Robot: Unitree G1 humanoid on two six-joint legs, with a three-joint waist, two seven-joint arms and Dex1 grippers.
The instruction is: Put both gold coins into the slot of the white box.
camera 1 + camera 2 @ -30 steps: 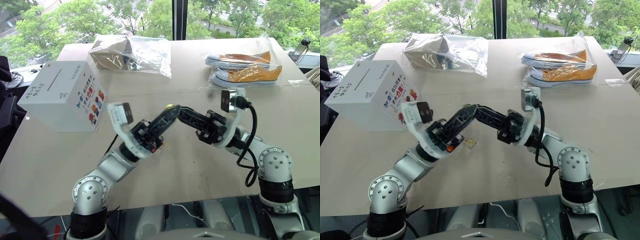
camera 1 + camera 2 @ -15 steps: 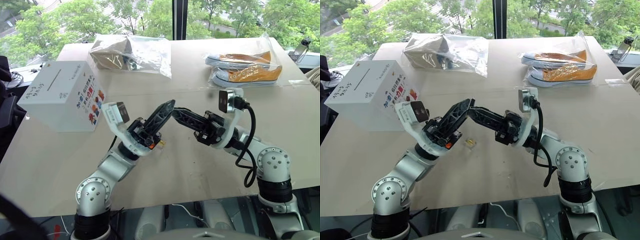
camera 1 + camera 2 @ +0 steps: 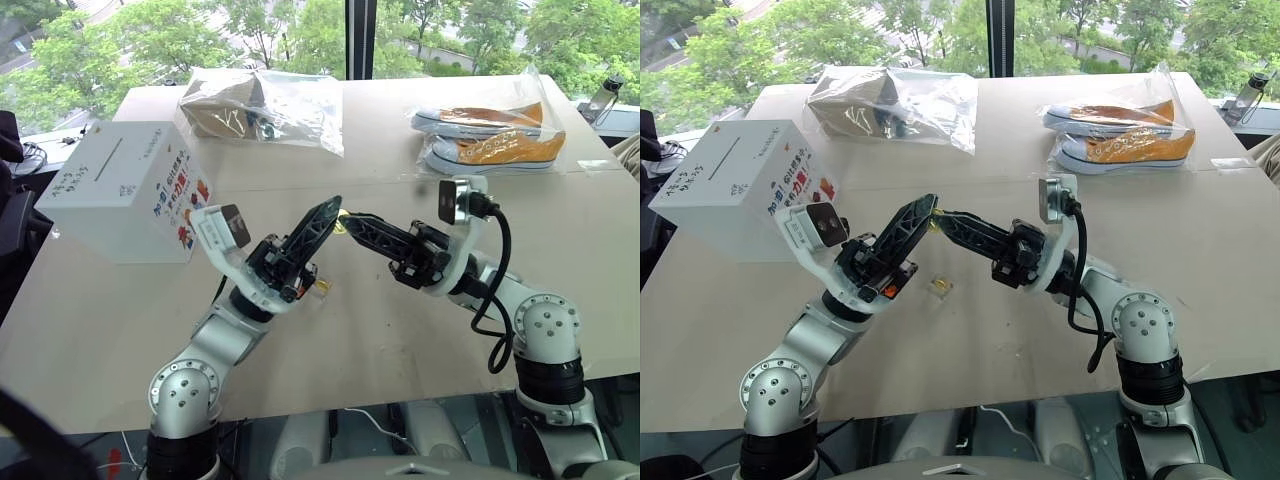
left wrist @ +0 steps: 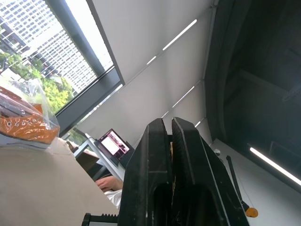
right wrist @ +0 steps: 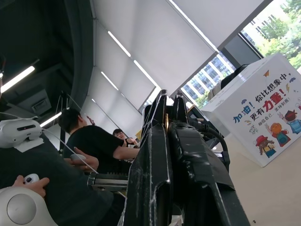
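Grippers meet tip to tip at frame centre, above the table (image 3: 90,330). Left gripper (image 3: 333,207) comes up from lower left, fingers pressed together, and a sliver of gold shows between them in the left wrist view. Right gripper (image 3: 347,217) reaches in from the right, fingers also clamped, with a thin gold edge pinched between them in the right wrist view. A gold coin (image 3: 342,214) glints right where the two tips touch; both grippers look closed on this same coin, but I can't tell which one carries it.

Second gold coin (image 3: 938,288) lies flat on the tabletop just below the left gripper, centre of frame, apparently inside a small clear holder, apart from both grippers.

White box (image 3: 125,190) sits on the table at upper left, cartoon-and-red-text side facing the arms. Slot (image 3: 108,159) is a thin dark slit on its top white face, well apart from the coins.

Two clear bags at the far edge: one with a brownish item (image 3: 262,106) top centre-left, one with orange sneakers (image 3: 490,135) top right.

People (image 5: 96,143) show behind the fingers in the right wrist view.
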